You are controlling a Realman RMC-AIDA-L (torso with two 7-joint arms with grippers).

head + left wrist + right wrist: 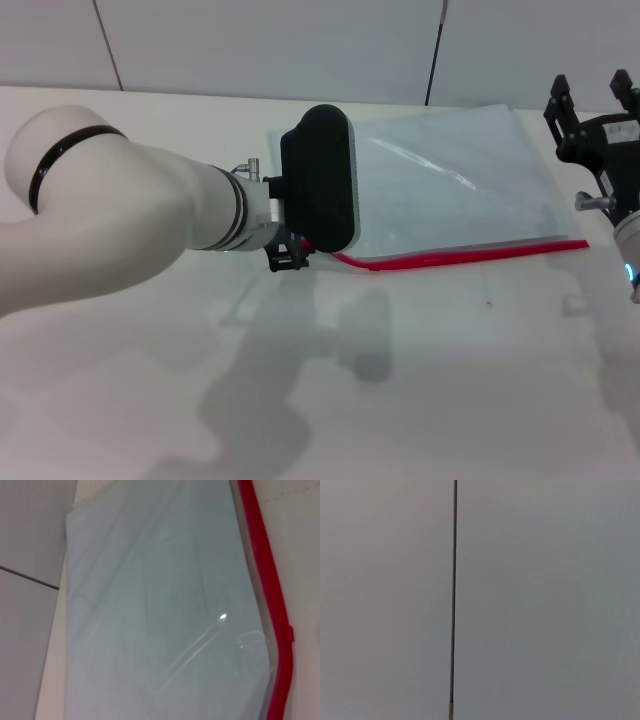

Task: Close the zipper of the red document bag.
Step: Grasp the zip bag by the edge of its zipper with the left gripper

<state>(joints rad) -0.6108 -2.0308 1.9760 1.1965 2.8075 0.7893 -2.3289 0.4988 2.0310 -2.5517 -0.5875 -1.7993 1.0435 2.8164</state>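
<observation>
Lying flat on white table [450, 380]: translucent pale blue-grey plastic document bag [450, 190], thin red zipper strip [470, 255] at near edge. Left hand [290, 255] at zipper's left end, grip undeterminable. Right hand [590, 100] raised beside bag's right edge, open, empty.

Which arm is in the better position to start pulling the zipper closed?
Probably the left. The left gripper sits at the near-left end of the zipper; the right gripper is raised beside the bag.
</observation>
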